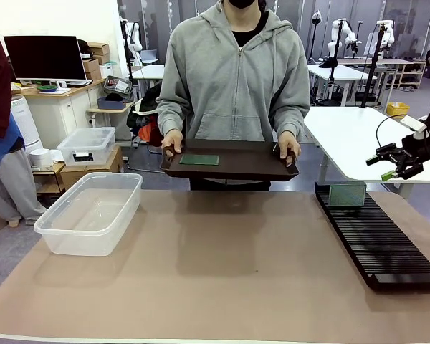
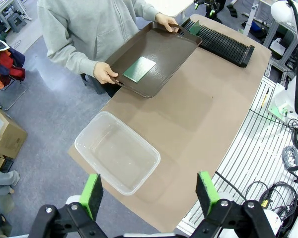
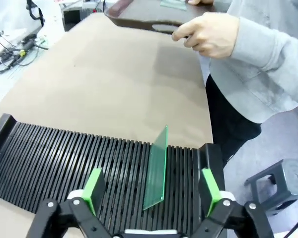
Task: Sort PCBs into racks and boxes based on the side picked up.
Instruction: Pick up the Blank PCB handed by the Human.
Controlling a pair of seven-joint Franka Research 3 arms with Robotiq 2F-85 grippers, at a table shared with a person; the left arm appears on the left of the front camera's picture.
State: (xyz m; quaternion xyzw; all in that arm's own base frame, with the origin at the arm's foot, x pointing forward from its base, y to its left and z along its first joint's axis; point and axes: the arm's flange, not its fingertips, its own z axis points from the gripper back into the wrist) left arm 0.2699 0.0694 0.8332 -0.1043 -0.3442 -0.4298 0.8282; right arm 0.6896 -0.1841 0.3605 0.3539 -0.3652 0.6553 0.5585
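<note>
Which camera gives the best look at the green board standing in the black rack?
The right wrist view: the PCB stands in a slot of the rack, close up and large. The front view shows it small at the rack's far end; the left wrist view shows just a distant green sliver.

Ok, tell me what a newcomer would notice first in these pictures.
A person in a grey hoodie at the far side holds a dark brown tray by both ends, with one green board lying flat on it. A second green board stands upright in the far end of the black rack on the right, the open right gripper hovering near it. A clear tub sits on the left.
</note>
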